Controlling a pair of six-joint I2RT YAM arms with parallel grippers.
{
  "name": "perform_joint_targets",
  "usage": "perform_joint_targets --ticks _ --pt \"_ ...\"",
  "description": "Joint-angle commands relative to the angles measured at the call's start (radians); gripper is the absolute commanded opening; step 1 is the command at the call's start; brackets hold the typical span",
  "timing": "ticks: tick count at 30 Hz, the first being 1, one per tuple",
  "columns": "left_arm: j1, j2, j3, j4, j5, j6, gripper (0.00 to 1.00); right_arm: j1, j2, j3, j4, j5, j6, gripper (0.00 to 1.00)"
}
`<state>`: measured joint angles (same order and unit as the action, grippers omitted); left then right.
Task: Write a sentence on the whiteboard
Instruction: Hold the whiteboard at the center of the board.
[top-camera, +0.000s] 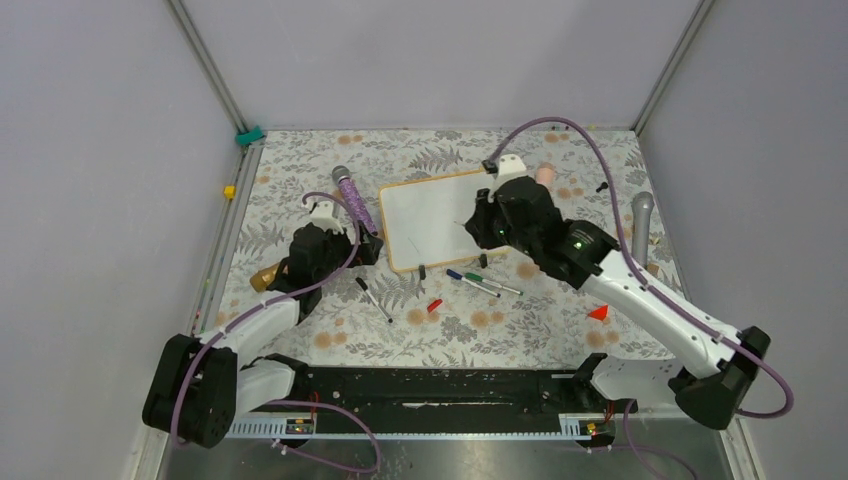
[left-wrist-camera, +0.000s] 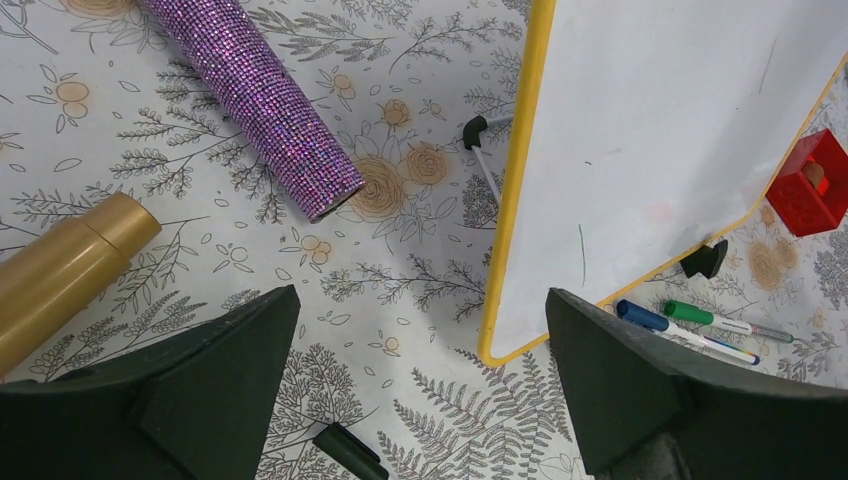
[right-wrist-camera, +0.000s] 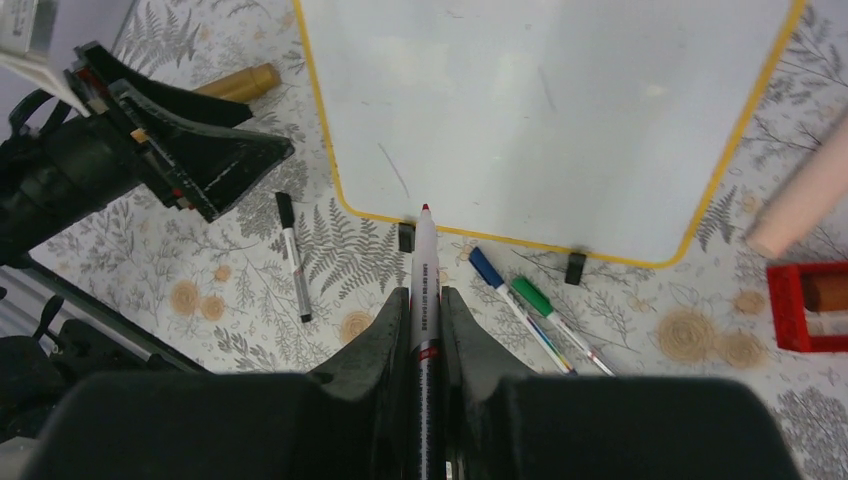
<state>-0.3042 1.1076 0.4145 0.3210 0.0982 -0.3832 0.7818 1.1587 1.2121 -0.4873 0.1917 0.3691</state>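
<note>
The whiteboard (top-camera: 425, 215) (left-wrist-camera: 660, 140) (right-wrist-camera: 540, 110) stands propped at a tilt at the middle of the table, white with a yellowish frame and small black feet. The sentence is not in view; the board's face shows only faint thin streaks. My right gripper (top-camera: 487, 225) (right-wrist-camera: 425, 295) is shut on a white marker (right-wrist-camera: 424, 262). The marker's red tip points at the board's near edge. My left gripper (top-camera: 365, 245) (left-wrist-camera: 420, 292) hovers open beside the board's left corner, with nothing between its fingers.
A purple glitter tube (top-camera: 352, 198) (left-wrist-camera: 260, 95) and a gold cylinder (top-camera: 265, 277) (left-wrist-camera: 70, 270) lie left of the board. Blue and green markers (top-camera: 475, 283) (right-wrist-camera: 520, 300), a black marker (top-camera: 375, 300) and a red cap (top-camera: 433, 305) lie in front. A red block (right-wrist-camera: 805, 305) sits at right.
</note>
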Motion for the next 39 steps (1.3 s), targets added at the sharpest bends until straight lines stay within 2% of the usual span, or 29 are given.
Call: perform_joint_targets --ticks 1,4,10,16,29,34,39 --pt "0.006 0.034 0.003 0.096 0.037 -0.002 0.96 0.097 0.103 0.110 0.029 0.087 -0.062 0.00" --pt "0.006 0.076 0.017 0.107 0.058 -0.005 0.96 0.147 0.121 0.130 0.053 0.149 -0.079 0.00" --pt "0.007 0.129 0.055 0.080 0.086 -0.006 0.95 0.149 0.108 0.074 0.177 0.172 -0.060 0.00" --pt "0.008 0.148 0.066 0.079 0.114 -0.012 0.95 0.149 0.190 0.174 0.057 0.079 -0.094 0.00" --pt "0.007 0.215 0.115 0.030 0.122 0.000 0.94 0.149 0.166 0.152 0.176 0.119 -0.130 0.00" --pt "0.012 0.256 0.143 0.020 0.183 0.004 0.82 0.149 0.184 0.158 0.214 0.107 -0.109 0.00" --pt "0.013 0.278 0.157 0.016 0.213 0.004 0.80 0.150 0.199 0.158 0.237 0.097 -0.104 0.00"
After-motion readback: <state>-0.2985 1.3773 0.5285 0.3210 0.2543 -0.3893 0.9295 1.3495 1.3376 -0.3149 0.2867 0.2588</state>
